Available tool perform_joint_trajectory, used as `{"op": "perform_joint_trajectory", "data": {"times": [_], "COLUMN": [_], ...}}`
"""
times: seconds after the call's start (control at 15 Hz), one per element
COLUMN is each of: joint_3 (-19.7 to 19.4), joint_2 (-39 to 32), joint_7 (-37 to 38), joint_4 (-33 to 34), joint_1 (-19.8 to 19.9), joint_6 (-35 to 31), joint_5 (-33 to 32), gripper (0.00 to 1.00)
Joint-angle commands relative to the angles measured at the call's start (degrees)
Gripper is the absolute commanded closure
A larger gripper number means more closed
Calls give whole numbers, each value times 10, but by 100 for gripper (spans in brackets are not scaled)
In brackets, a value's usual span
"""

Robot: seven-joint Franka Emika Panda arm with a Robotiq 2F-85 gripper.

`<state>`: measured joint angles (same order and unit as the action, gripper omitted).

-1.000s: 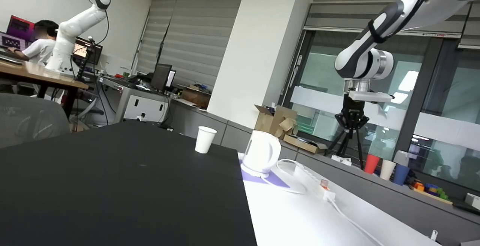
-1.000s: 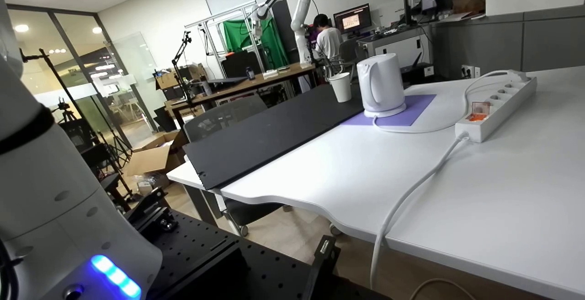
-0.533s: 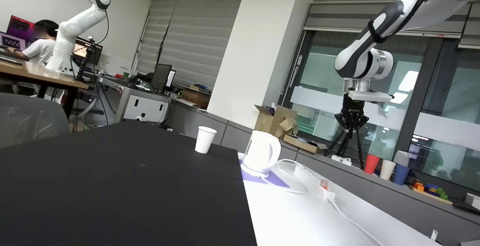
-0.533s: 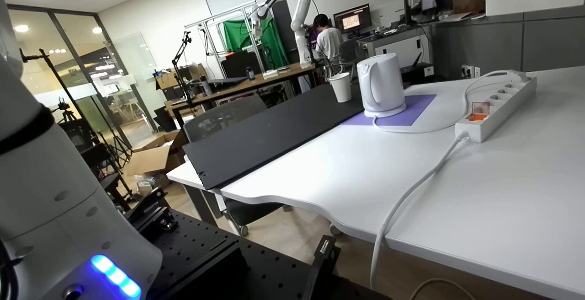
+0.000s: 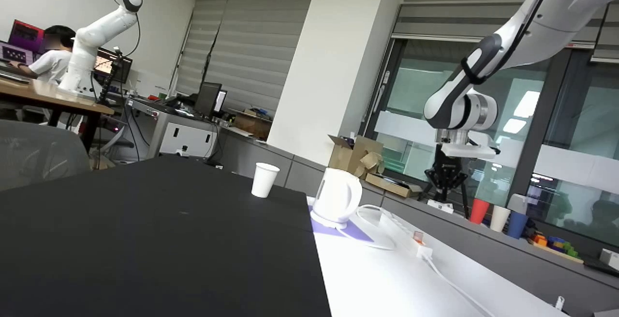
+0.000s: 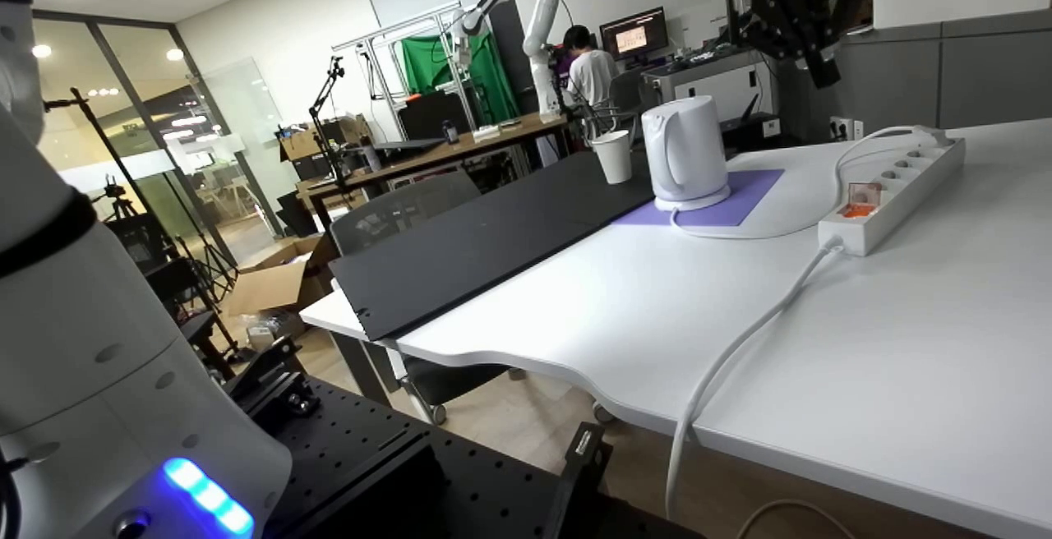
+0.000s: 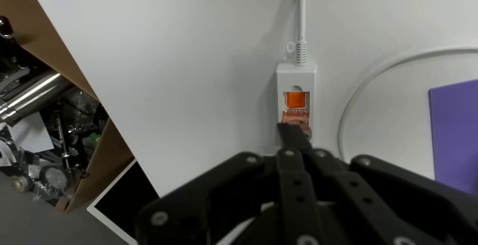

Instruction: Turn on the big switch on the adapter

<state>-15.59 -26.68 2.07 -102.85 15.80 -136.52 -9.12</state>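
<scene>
The adapter is a white power strip (image 7: 297,77) lying on the white table; it also shows in both exterior views (image 6: 892,206) (image 5: 420,248). Its big orange switch (image 7: 296,99) sits near the cable end and is uncovered (image 6: 860,211). A clear reddish cover (image 7: 296,118) stands open beside the switch and also shows in an exterior view (image 6: 865,193). My gripper (image 7: 293,128) is shut with its fingertips together and nothing between them. It hangs in the air above the strip, apart from it (image 6: 824,71) (image 5: 441,196). In the wrist view its fingers hide the strip's outlets.
A white kettle (image 6: 686,153) stands on a purple mat (image 6: 752,190); its cord runs to the strip's far end. A paper cup (image 6: 613,157) stands on the black board (image 6: 485,239). The strip's white cable (image 6: 740,342) crosses the table and hangs over the front edge.
The arm and gripper have moved down, and slightly left in an exterior view, showing more of the gripper. The strip, kettle and cup have not moved.
</scene>
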Motion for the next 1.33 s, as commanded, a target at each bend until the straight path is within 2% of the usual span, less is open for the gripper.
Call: {"op": "perform_joint_trajectory", "data": {"times": [0.0, 0.53, 1.27], "joint_3": [4, 5, 8], "joint_2": [-51, -141, -239], "joint_7": [1, 8, 4], "joint_4": [31, 85, 227], "joint_1": [8, 9, 15], "joint_6": [-14, -40, 78], "joint_5": [12, 30, 46], "gripper": [100, 100, 100]}}
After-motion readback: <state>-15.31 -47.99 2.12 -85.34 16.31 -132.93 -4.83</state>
